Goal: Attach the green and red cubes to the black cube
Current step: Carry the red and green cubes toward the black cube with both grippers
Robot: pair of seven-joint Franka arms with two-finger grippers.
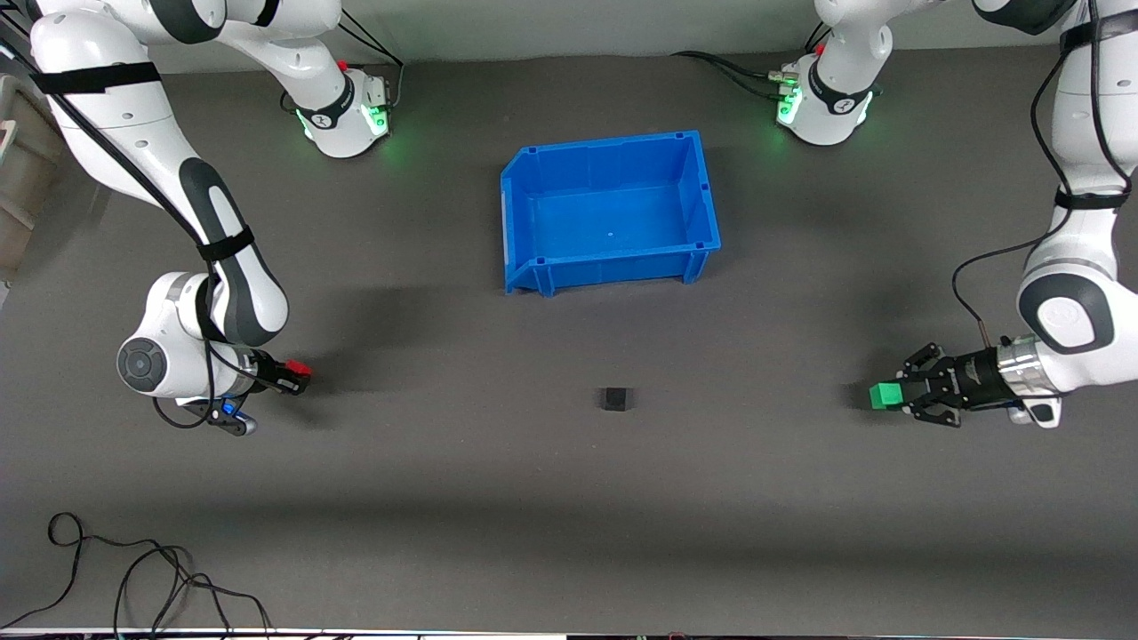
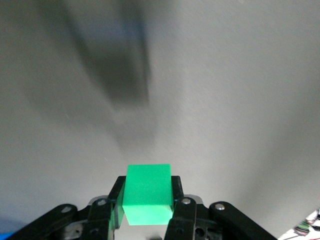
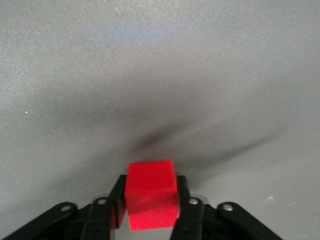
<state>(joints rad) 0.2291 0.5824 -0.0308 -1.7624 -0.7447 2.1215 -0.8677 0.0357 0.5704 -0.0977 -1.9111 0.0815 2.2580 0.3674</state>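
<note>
The left gripper (image 1: 900, 393) is at the left arm's end of the table, low over the grey mat (image 1: 569, 516), with its fingers clamped on the green cube (image 1: 885, 396). In the left wrist view the same gripper (image 2: 148, 197) shows the green cube (image 2: 148, 194) seated between both finger pads, its top face and front face exposed.

The right gripper (image 1: 293, 373) is at the right arm's end of the table, also low over the mat, with its fingers clamped on the red cube (image 1: 298, 367). In the right wrist view this gripper (image 3: 151, 200) holds the red cube (image 3: 151, 195) squarely between the two pads.

The black cube (image 1: 616, 399) rests on the mat between the two grippers, well apart from each, roughly midway along the table. It is untouched by either arm.

The blue bin (image 1: 533, 191) stands on the mat farther from the front camera than the black cube, between the two arm bases
</note>
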